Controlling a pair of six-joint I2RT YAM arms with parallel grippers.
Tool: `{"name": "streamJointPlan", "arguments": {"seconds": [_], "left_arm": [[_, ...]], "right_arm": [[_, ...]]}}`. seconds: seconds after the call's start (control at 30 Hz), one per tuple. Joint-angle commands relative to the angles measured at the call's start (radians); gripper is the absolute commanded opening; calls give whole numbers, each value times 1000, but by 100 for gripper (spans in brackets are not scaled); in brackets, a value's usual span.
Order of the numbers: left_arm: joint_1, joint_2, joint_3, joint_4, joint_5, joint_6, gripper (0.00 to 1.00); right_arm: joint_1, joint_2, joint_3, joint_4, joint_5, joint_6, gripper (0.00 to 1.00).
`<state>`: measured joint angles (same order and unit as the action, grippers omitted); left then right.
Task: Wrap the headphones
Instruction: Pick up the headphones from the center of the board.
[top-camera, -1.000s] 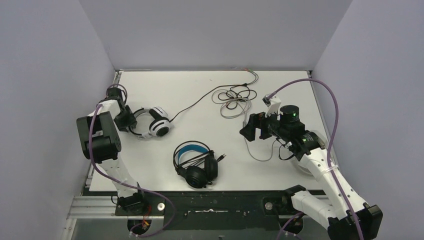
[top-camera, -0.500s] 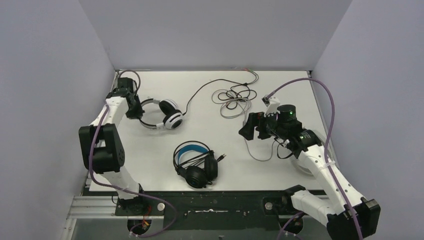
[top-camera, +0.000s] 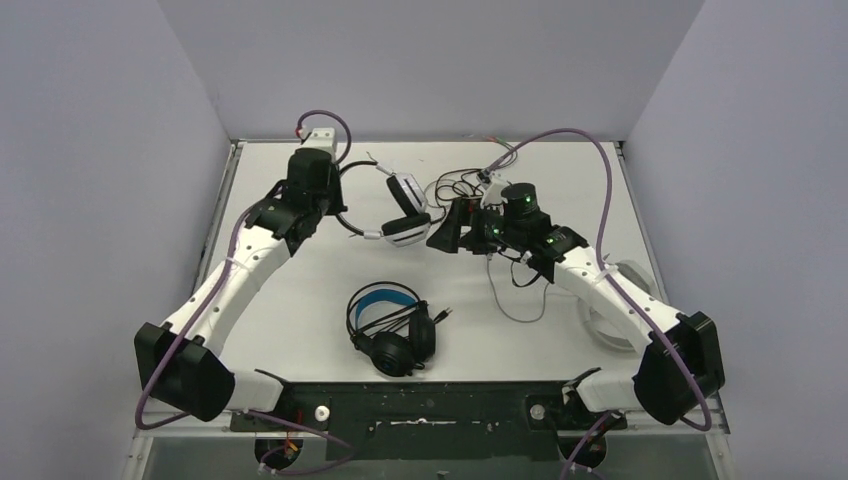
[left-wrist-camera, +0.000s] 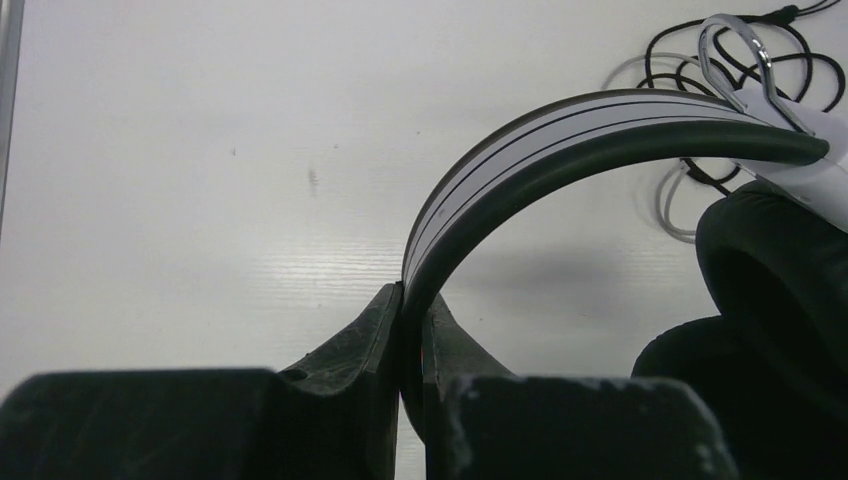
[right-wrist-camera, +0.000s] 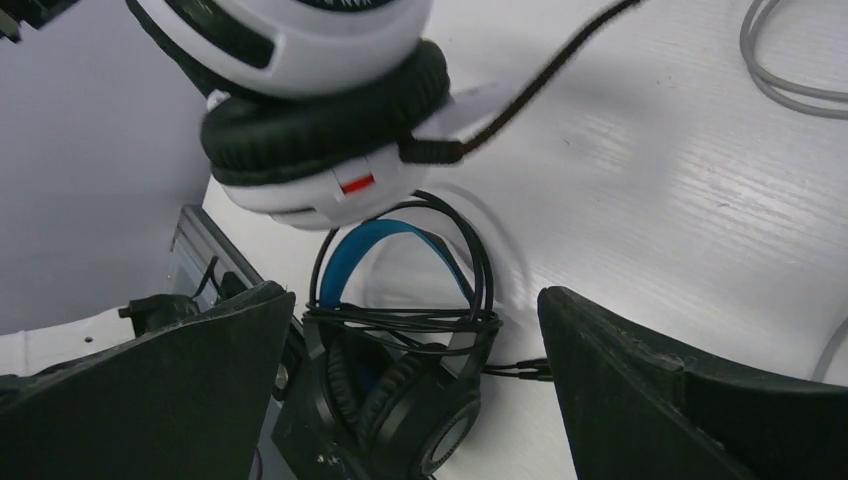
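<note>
Roughly a third done, by my read: the black over-ear headset with blue-lined headband lies on the white counter near the front edge, black cable looped round its band. The white-and-grey headset with black ear pads hangs above the counter at mid-back, with the left gripper fingers clamped on its striped headband. Its dark cord trails loose toward the tangle of dark and pale cables, so unwrapped. Right gripper fingers wide apart, near the ear cups, touching nothing. A pale, round, bowl-like thing sits at the right edge, mostly hidden under the right arm. Room: bare counter at left and right-back, walls close on three sides. The tangle just beside the right gripper could snag.
</note>
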<state>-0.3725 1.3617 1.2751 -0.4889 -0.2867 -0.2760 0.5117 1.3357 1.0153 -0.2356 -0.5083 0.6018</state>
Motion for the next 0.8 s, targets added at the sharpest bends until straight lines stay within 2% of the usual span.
{"name": "streamJointPlan", "arguments": {"seconds": [0.0, 0.13, 0.23, 0.33, 0.43, 0.53, 0.67, 0.77], "left_arm": [[-53, -30, 115, 111, -49, -15, 0], [-49, 15, 290, -131, 62, -70, 0], [-38, 31, 392, -291, 171, -109, 0], [29, 23, 462, -406, 326, -190, 0], [107, 41, 557, -517, 519, -279, 0], [132, 51, 619, -586, 663, -324, 0], [131, 27, 597, -551, 835, -419, 0], [131, 5, 564, -506, 917, -450, 0]], "right_arm": [[-27, -48, 45, 84, 20, 23, 100], [-99, -121, 64, -76, 26, -170, 100], [-163, -197, 26, -91, 0, -271, 100], [-192, -239, -10, -68, -39, -357, 100], [-193, -263, -55, 33, -59, -396, 100], [-193, -278, -113, 211, -78, -414, 100], [-193, -236, -129, 414, -130, -425, 100], [-193, -188, -108, 487, -128, -423, 100]]}}
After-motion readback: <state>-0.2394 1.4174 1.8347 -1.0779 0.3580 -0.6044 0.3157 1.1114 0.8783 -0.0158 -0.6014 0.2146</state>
